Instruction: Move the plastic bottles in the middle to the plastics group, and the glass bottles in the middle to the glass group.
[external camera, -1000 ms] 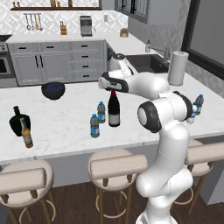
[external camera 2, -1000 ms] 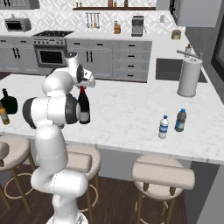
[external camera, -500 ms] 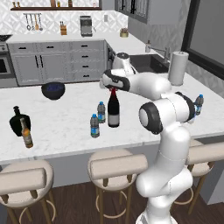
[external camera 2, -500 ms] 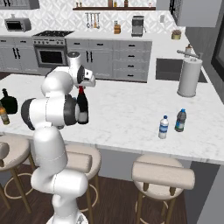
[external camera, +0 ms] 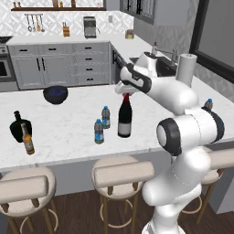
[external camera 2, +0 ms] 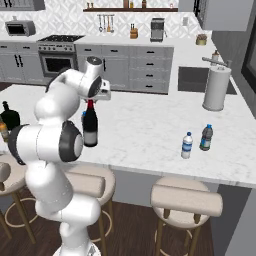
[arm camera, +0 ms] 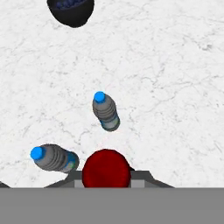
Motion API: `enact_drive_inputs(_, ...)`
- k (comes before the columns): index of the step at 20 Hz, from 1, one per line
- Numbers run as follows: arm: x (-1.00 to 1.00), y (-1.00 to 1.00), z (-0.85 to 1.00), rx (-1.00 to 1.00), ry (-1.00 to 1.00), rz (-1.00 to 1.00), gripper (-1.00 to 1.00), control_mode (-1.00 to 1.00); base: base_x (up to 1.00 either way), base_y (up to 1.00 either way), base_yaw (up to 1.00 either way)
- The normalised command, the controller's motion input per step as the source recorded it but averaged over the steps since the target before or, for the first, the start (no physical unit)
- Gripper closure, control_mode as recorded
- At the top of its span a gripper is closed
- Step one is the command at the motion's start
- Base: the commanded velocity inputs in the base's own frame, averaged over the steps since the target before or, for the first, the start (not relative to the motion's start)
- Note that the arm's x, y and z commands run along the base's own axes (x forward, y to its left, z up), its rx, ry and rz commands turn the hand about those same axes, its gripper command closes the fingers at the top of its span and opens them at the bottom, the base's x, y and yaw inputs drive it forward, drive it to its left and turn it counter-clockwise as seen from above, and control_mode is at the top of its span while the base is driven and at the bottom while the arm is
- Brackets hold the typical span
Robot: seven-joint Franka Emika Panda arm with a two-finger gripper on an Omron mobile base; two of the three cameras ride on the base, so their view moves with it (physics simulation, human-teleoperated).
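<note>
The tall dark wine bottle (external camera: 124,119) (external camera 2: 90,128) stands upright mid-counter, and my gripper (external camera: 126,94) (external camera 2: 91,103) is shut on its red foil neck (arm camera: 106,168). Whether its base touches the counter I cannot tell. Two small plastic bottles with blue caps (external camera: 106,117) (external camera: 98,131) stand just left of it, seen from above in the hand view (arm camera: 106,112) (arm camera: 53,158). The glass group, a squat black bottle (external camera: 19,126) and a slim brown beer bottle (external camera: 28,140), is at the counter's left end. The plastics group (external camera 2: 187,145) (external camera 2: 205,138) stands toward the right end.
A dark bowl (external camera: 55,94) (arm camera: 70,11) sits on the counter behind the middle bottles. A paper towel roll (external camera 2: 217,89) stands by the sink at the back right. Stools (external camera: 119,171) line the counter's near edge.
The hand has turned a little, and the wine bottle in its grip has shifted slightly toward the counter's near edge. The jaws have stayed shut.
</note>
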Motion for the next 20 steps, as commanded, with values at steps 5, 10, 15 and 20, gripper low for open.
enact_drive_inputs(5,-0.71,0.2,0.2,0.0,0.0,0.06,1.0,-1.0,0.0,0.0,0.0)
enact_drive_inputs(10,-0.56,0.54,0.19,0.0,0.01,0.0,1.0,-1.0,0.0,0.0,0.0)
enact_drive_inputs(15,-0.52,0.69,0.16,0.0,0.06,0.0,1.0,-1.0,0.0,0.0,0.0)
enact_drive_inputs(20,-0.31,0.91,0.04,0.0,0.07,0.0,1.0,-1.0,0.0,0.0,0.0)
